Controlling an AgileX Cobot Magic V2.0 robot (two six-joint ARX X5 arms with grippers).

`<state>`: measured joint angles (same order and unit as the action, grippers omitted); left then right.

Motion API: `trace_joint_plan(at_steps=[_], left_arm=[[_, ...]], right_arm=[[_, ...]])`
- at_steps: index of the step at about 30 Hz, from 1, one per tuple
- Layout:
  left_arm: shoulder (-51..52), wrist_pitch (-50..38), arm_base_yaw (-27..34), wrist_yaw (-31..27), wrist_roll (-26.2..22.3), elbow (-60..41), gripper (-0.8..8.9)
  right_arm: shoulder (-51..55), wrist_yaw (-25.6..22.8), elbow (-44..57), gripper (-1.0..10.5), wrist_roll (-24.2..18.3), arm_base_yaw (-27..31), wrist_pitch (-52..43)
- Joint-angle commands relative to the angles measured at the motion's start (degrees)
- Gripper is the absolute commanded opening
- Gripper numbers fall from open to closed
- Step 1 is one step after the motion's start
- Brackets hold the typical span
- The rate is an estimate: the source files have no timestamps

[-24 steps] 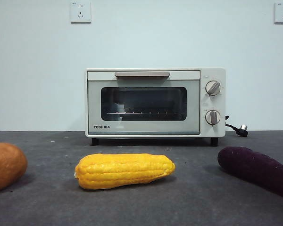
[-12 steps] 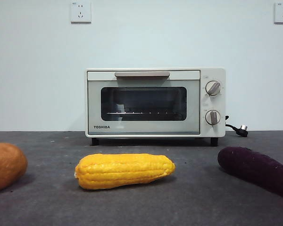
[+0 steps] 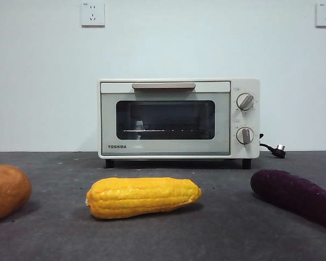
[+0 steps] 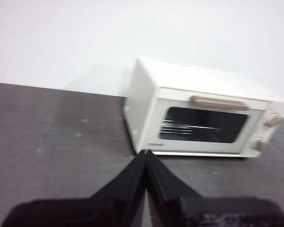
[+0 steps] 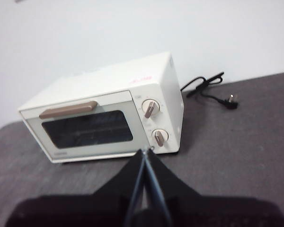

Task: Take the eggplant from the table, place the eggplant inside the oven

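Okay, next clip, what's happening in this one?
Nothing is being handled. The eggplant lies on the table, beside a corn cob and an orange-brown vegetable. The oven stands behind them, door closed. The left gripper and right gripper are both shut, empty, raised and facing the oven.

We log a dark purple matte eggplant (image 3: 296,197), a bright yellow corn cob (image 3: 143,197) with kernel rows, and an orange-brown vegetable (image 3: 6,191). We see the oven (image 3: 179,118) cream-white, its door glass dark, handle (image 3: 163,86) beige-tan, knobs grey-tan, black lettering. Counter (image 3: 228,228) dark grey, faintly speckled. Wall pale bluish-white, white sockets. Black cord (image 3: 271,148). Both grippers black: left gripper (image 4: 146,153), right gripper (image 5: 146,151).
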<state>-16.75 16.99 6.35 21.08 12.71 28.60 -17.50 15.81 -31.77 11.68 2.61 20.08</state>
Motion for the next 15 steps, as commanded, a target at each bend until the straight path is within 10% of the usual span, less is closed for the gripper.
trace_joint_plan(at_steps=[1, 15], left_arm=[[-3.2, 1.1, -0.1, 2.3, -0.5, 4.4, -0.06], [-20.1, 13.5, -5.0, 3.6, -7.8, 32.2, -0.06]], right_arm=[[-4.6, 1.3, -7.0, -0.1, -5.1, 0.0, 5.9], [-25.0, 5.5, -37.7, -0.1, -11.3, 0.0, 27.1]])
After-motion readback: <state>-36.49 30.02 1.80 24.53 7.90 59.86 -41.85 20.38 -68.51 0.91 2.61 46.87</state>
